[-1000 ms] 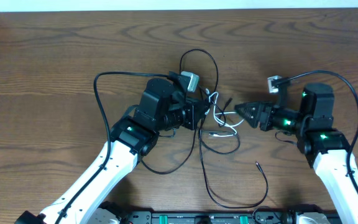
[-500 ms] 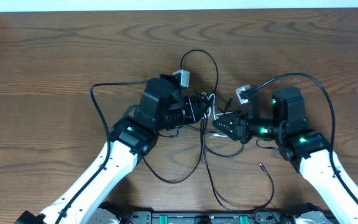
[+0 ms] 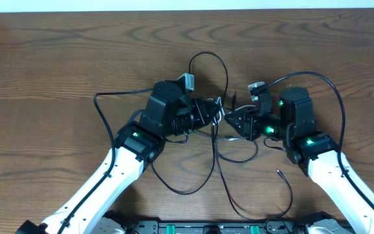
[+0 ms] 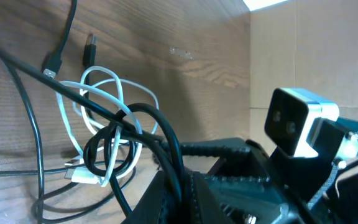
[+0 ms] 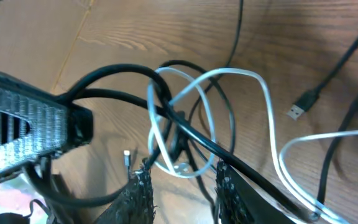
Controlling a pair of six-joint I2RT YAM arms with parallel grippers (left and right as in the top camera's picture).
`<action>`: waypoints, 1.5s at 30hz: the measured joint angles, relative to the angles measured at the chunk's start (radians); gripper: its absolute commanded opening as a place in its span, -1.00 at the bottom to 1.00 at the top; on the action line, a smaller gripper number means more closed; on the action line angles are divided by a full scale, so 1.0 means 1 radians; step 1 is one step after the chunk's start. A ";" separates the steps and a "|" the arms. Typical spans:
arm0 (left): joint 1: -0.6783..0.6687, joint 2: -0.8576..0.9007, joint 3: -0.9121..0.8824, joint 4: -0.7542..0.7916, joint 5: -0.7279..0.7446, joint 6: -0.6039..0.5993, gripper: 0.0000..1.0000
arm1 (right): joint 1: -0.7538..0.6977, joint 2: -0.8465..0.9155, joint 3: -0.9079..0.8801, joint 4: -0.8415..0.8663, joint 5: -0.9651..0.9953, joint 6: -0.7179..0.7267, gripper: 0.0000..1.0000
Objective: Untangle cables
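The cables (image 3: 221,118) lie knotted at the table's middle: thin black cords and a thin white cord (image 3: 223,104). My left gripper (image 3: 211,112) is at the knot's left side. In the left wrist view it (image 4: 182,180) is shut on a black cable (image 4: 166,134) that runs up into the white loops (image 4: 64,118). My right gripper (image 3: 228,121) faces it from the right. In the right wrist view its jaws (image 5: 182,183) stand apart under the knot (image 5: 173,124), with bare wood and a thin black strand between them. A black cord (image 5: 229,155) crosses the right fingertip.
A black loop (image 3: 208,55) reaches toward the table's back. Another long black cord (image 3: 239,211) curves to the front edge and ends in a plug (image 3: 280,172). A loose black plug (image 5: 297,112) lies right of the knot. The arms' own thick wires (image 3: 99,104) arch beside them.
My right gripper has moved left into the knot and its jaws have narrowed. The front black cord and its plug have shifted slightly right. My left gripper has kept its grip and place.
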 measured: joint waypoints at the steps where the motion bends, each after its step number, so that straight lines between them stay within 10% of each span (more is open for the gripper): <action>1: 0.000 0.000 0.000 0.000 0.000 -0.004 -0.85 | 0.013 0.002 0.000 0.006 0.002 0.006 -0.37; 8: 0.000 0.000 0.000 -0.002 0.004 -0.014 -0.85 | 0.105 0.069 0.000 0.098 0.080 0.049 -0.48; 12: 0.000 0.000 0.000 0.000 0.016 -0.021 -0.85 | 0.117 0.139 0.001 0.196 0.129 0.097 -0.96; 27: 0.000 0.001 0.000 0.006 0.038 -0.025 -0.85 | 0.004 0.156 0.002 0.141 0.148 0.152 -0.98; 45: -0.002 0.000 0.000 -0.024 0.079 0.529 -0.85 | -0.344 -0.063 -0.001 0.257 -0.603 0.354 -0.98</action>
